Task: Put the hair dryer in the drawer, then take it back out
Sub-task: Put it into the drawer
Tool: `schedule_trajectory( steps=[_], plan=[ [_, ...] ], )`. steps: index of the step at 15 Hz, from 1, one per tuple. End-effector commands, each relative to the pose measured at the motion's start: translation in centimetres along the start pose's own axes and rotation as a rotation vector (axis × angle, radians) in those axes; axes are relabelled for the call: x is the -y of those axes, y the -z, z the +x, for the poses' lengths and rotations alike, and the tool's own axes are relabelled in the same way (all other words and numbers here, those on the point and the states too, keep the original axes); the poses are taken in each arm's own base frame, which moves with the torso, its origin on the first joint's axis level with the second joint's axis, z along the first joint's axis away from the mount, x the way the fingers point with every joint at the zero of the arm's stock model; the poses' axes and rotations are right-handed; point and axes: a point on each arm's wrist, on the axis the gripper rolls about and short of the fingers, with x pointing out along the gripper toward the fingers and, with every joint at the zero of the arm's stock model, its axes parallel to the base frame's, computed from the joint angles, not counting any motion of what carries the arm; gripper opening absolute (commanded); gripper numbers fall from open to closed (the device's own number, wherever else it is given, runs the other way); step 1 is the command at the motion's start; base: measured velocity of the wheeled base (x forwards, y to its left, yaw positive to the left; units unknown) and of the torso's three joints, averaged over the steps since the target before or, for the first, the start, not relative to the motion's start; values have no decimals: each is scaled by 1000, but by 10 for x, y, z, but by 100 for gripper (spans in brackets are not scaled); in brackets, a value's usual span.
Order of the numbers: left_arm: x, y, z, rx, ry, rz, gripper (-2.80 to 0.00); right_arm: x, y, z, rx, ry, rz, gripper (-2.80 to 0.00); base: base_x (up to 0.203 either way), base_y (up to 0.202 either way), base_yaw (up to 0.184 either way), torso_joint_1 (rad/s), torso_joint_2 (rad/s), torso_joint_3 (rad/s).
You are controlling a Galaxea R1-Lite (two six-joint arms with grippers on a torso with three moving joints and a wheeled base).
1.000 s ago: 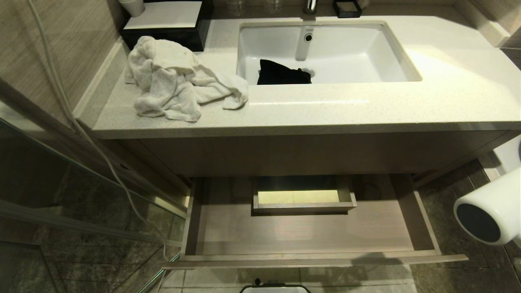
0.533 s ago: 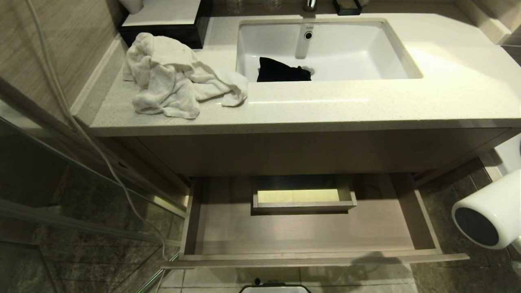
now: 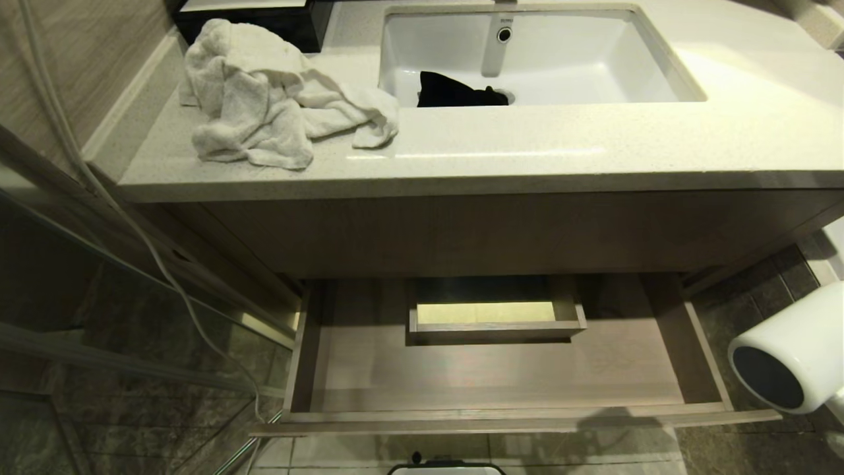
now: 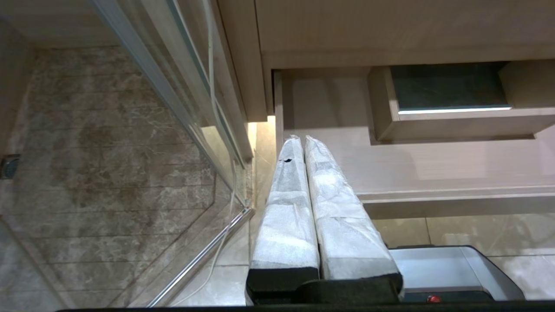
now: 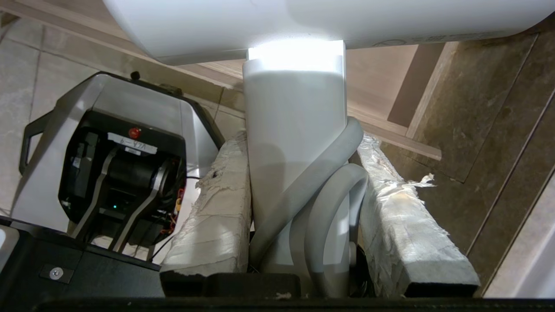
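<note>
Right claw (image 5: pixel 303 182) clamps the hair dryer (image 3: pixel 788 353) by its handle, just beside the open drawer (image 3: pixel 501 376). Left claw (image 4: pixel 305 173) hangs pressed shut near the drawer's other end.

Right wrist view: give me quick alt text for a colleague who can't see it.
The right gripper is shut on the hair dryer, its padded fingers clamping the white handle with the grey cord looped against it. Beyond are the open drawer, dark floor tiles and the robot's base.

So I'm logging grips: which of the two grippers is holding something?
The right gripper: its padded fingers clamp the hair dryer by the handle, cord caught between them. The left gripper is shut on nothing, hanging near the drawer.
</note>
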Motion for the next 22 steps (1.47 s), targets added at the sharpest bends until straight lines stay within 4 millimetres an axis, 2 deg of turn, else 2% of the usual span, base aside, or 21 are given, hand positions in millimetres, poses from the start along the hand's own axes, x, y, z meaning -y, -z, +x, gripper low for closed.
schedule_trajectory(
  steps=[1,9,12,16,22],
  plan=[
    [0,0,0,-2,0,0,-280,0,0,2,-7,-15,-1,-280,0,0,0,-243,496,255],
    [0,0,0,-2,0,0,-280,0,3,4,-9,-23,-3,-280,0,0,0,-263,540,274],
    [0,0,0,0,0,0,-280,-1,5,5,-11,-27,-3,-280,-4,16,-99,-214,454,231],
    [0,0,0,-1,0,0,-280,-1,4,7,-23,-48,-1,-280,-3,12,-128,-50,99,51],
    [0,0,0,-1,0,0,-280,0,5,11,-45,-71,8,-280,0,0,0,0,0,0]
  ],
)
